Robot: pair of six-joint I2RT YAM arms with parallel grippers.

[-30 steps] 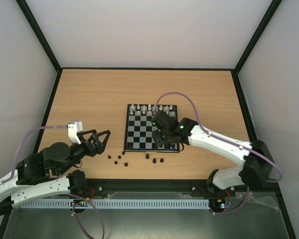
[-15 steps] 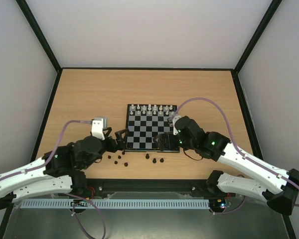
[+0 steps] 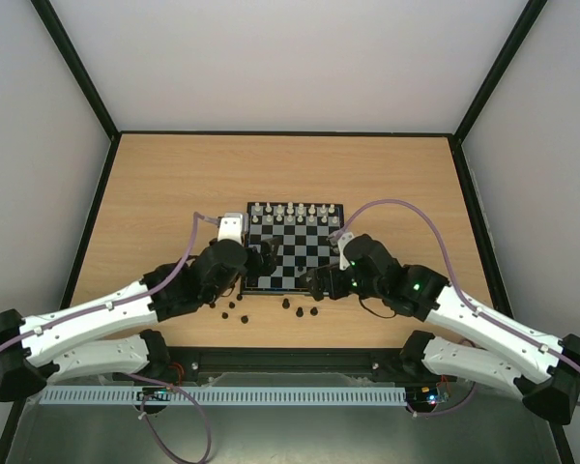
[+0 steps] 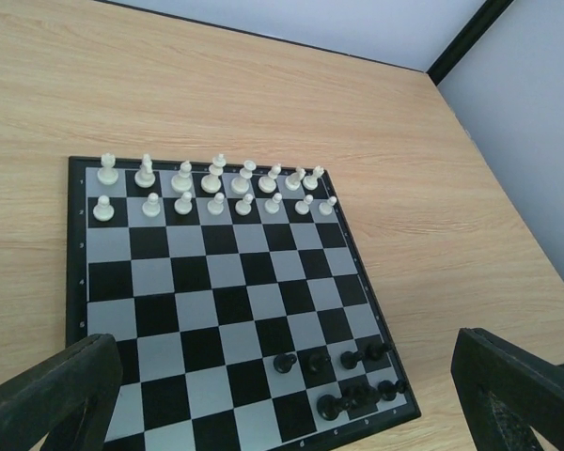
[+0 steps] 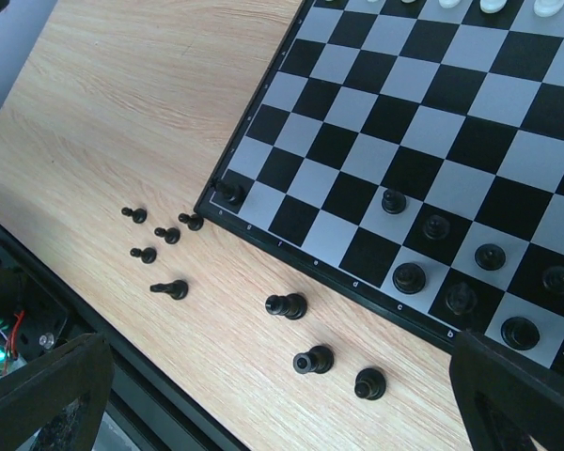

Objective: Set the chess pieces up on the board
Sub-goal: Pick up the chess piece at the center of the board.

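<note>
The board (image 3: 295, 248) lies mid-table, with white pieces along its far two rows. Several black chess pieces (image 5: 437, 225) stand on its near right squares, also seen in the left wrist view (image 4: 318, 358). One more stands on the near left corner square (image 5: 228, 193). Other black pieces lie or stand loose on the wood (image 5: 287, 305) in front of the board (image 3: 286, 304). My left gripper (image 3: 261, 259) (image 4: 282, 413) hovers open over the board's near left part, holding nothing. My right gripper (image 3: 319, 282) (image 5: 282, 413) hangs open at the near right corner, empty.
A black rail (image 3: 271, 360) borders the table's near edge just in front of the loose pieces. Small pawns (image 5: 144, 254) are scattered off the board's near left corner. Black frame posts (image 3: 97, 203) edge the table's sides.
My left arm swung from the table's left side to the board's near left corner. My right gripper opened and drew back from over the board toward its near right corner.
</note>
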